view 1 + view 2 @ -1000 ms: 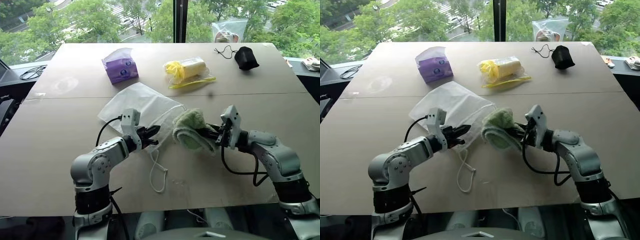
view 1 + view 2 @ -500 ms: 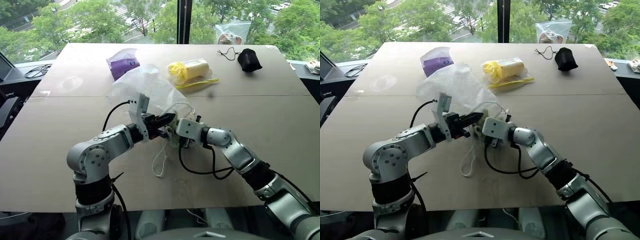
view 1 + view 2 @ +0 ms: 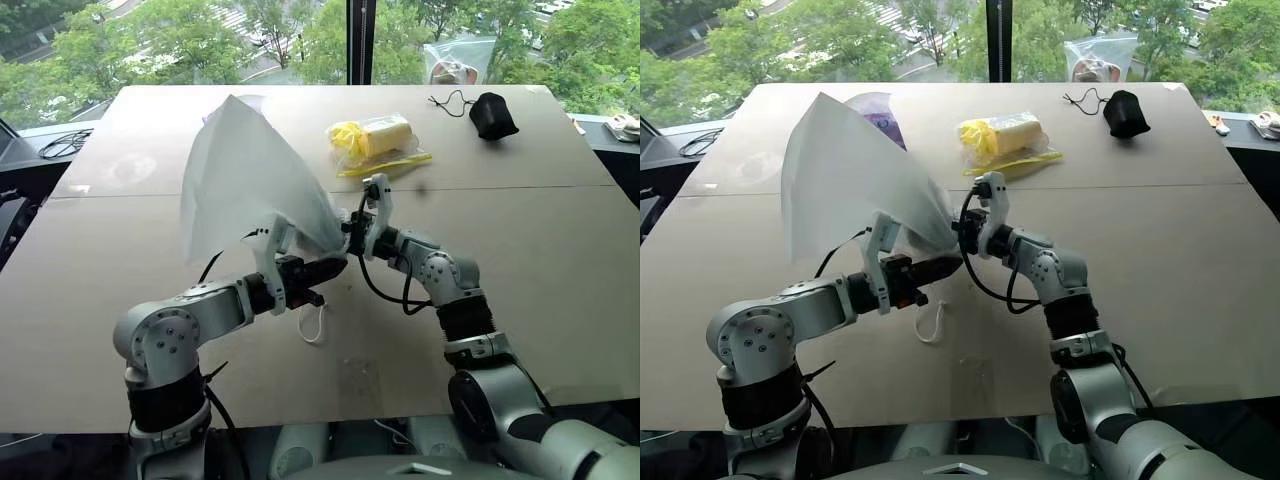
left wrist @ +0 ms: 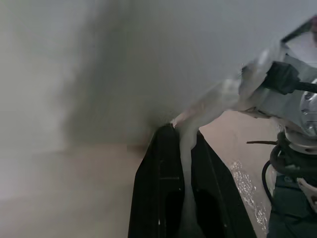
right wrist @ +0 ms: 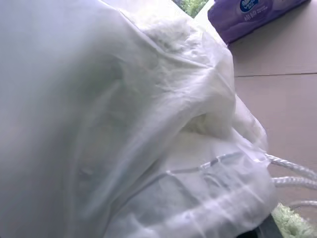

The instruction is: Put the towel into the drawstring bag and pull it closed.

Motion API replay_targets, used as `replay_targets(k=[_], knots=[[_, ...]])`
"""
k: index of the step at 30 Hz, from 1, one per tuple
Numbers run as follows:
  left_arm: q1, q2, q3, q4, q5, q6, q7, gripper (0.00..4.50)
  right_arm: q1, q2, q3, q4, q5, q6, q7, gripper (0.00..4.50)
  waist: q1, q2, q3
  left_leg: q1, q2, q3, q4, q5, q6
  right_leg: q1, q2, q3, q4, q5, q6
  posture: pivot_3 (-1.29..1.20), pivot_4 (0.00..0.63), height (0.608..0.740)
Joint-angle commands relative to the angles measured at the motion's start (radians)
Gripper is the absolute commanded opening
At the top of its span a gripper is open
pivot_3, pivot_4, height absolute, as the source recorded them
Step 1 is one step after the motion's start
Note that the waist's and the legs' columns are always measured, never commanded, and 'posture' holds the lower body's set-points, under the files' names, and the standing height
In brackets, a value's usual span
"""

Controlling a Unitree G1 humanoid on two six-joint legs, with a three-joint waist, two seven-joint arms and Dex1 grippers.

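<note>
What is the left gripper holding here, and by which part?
The left gripper holds the drawstring bag, its fingers pinching the fabric edge at the mouth, with the rest of the bag raised above.

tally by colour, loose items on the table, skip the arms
White: 1, the drawstring bag
Green: 1, the towel, a sliver at the bag's mouth
Purple: 1, tissue pack
Yellow: 1, clear bag of yellow items
Black: 1, small pouch
Total: 5
</note>
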Motion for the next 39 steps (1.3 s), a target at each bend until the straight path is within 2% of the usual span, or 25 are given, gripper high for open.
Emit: replay_targets(k=[1,4,7,12,17,20,22,24,27,28,33,39], knots=[[-0.047,-0.031,0.06,0.019,-0.074,0.011,0.035,0.0,0.009,0.0,0.025,-0.08,-0.008,-0.041,0.033,1.96,0.001,0.0,0.001,-0.001,-0.001,0.0,0.0,0.0,0.0,-0.001,-0.001,0.0,0.0,0.0,0.0,0.0,0.15,0.74],[-0.065,-0.015,0.125,0.049,-0.12,0.027,0.056,0.0,0.072,-0.096,0.074,-0.181,-0.09,-0.057,0.008,3.28,-0.001,0.0,0.001,-0.003,-0.002,0.0,0.0,0.001,-0.001,-0.002,-0.001,0.001,-0.001,0.0,0.001,0.0,0.15,0.74],[-0.067,0.056,0.163,0.074,-0.164,0.042,0.048,0.0,0.153,-0.208,0.093,-0.33,-0.121,-0.044,0.009,3.28,-0.002,0.0,0.001,-0.002,-0.002,0.0,-0.001,0.001,-0.002,-0.002,-0.001,0.001,-0.001,0.0,0.001,0.0,0.15,0.74],[-0.071,0.144,0.178,0.125,-0.175,0.03,0.04,0.0,0.221,-0.311,0.167,-0.446,-0.203,-0.086,0.001,3.28,-0.008,0.0,0.001,-0.001,-0.001,0.001,-0.004,0.001,-0.002,-0.003,0.0,0.001,0.0,0.0,0.001,0.0,0.15,0.74],[-0.111,0.181,0.15,0.171,-0.144,-0.01,0.024,0.0,0.219,-0.321,0.257,-0.488,-0.269,-0.097,-0.006,3.28,-0.004,0.0,0.001,-0.001,-0.001,0.001,-0.004,0.001,-0.002,-0.004,0.0,0.002,0.0,0.0,0.001,0.0,0.15,0.74],[-0.104,0.195,0.121,0.172,-0.135,-0.026,0.016,0.0,0.192,-0.295,0.322,-0.399,-0.338,-0.124,-0.035,3.28,-0.004,0.0,0.001,-0.001,-0.001,0.002,-0.004,0.002,-0.003,-0.003,0.0,0.002,-0.001,0.0,0.001,0.0,0.15,0.74],[-0.09,0.205,0.094,0.163,-0.128,-0.038,0.007,0.0,0.172,-0.26,0.341,-0.329,-0.356,-0.155,-0.039,2.67,-0.005,-0.001,0.001,-0.001,-0.002,0.002,-0.004,0.003,-0.005,-0.004,-0.001,0.003,-0.001,0.0,0.001,0.0,0.15,0.74],[-0.076,0.211,0.082,0.153,-0.137,-0.038,0.003,0.0,0.155,-0.218,0.338,-0.274,-0.351,-0.178,-0.03,1.74,-0.009,-0.001,0.001,0.0,-0.001,0.002,-0.005,0.003,-0.005,-0.004,0.0,0.003,-0.001,0.0,0.001,0.0,0.15,0.74],[-0.042,0.223,0.079,0.138,-0.165,-0.021,-0.002,0.0,0.112,-0.081,0.232,-0.179,-0.211,-0.182,0.016,0.27,-0.013,-0.001,0.001,0.001,0.0,0.002,-0.006,0.004,-0.006,-0.004,0.001,0.003,0.0,0.0,0.0,0.0,0.15,0.74],[-0.03,0.229,0.08,0.129,-0.173,-0.017,-0.004,0.0,0.094,-0.04,0.192,-0.151,-0.166,-0.174,0.029,0.02,-0.013,-0.001,0.001,0.001,0.001,0.002,-0.007,0.004,-0.006,-0.004,0.001,0.003,0.0,0.0,0.0,0.0,0.15,0.74],[0.021,0.262,0.091,0.081,-0.268,0.019,-0.005,0.0,-0.04,0.1,0.038,0.046,0.014,-0.145,0.121,0.02,0.001,-0.001,0.002,-0.001,-0.001,0.002,-0.007,0.004,-0.006,-0.004,-0.001,0.002,-0.002,0.0,0.0,0.0,0.15,0.74],[0.084,0.266,0.038,0.014,-0.52,0.004,0.06,0.0,-0.18,0.194,-0.101,0.205,0.221,-0.061,0.136,0.02,-0.007,-0.001,0.002,-0.001,-0.002,0.002,-0.007,0.002,-0.003,-0.004,-0.003,0.003,-0.002,0.0,0.0,0.0,0.15,0.74]])
